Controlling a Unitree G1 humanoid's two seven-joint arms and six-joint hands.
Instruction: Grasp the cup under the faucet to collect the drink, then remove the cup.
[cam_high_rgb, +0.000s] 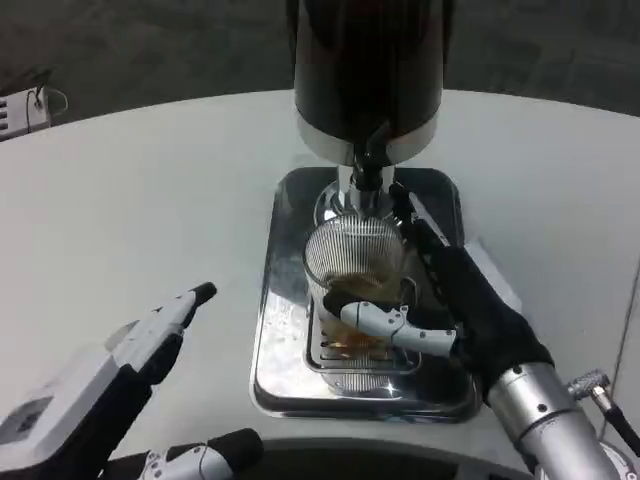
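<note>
Right hand is open around the cup beneath the faucet, amber drink pooling inside, left hand open and idle nearby; a jerky withdrawal could slop liquid onto the tray.

white table, steel tray on it

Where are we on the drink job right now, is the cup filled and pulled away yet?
Done: the right hand is open around the ribbed cup under the faucet, over the steel tray. In hand: amber drink sits low in the cup. Left: gripping the cup and pulling it away. The left hand waits over the table, holding nothing.
</note>
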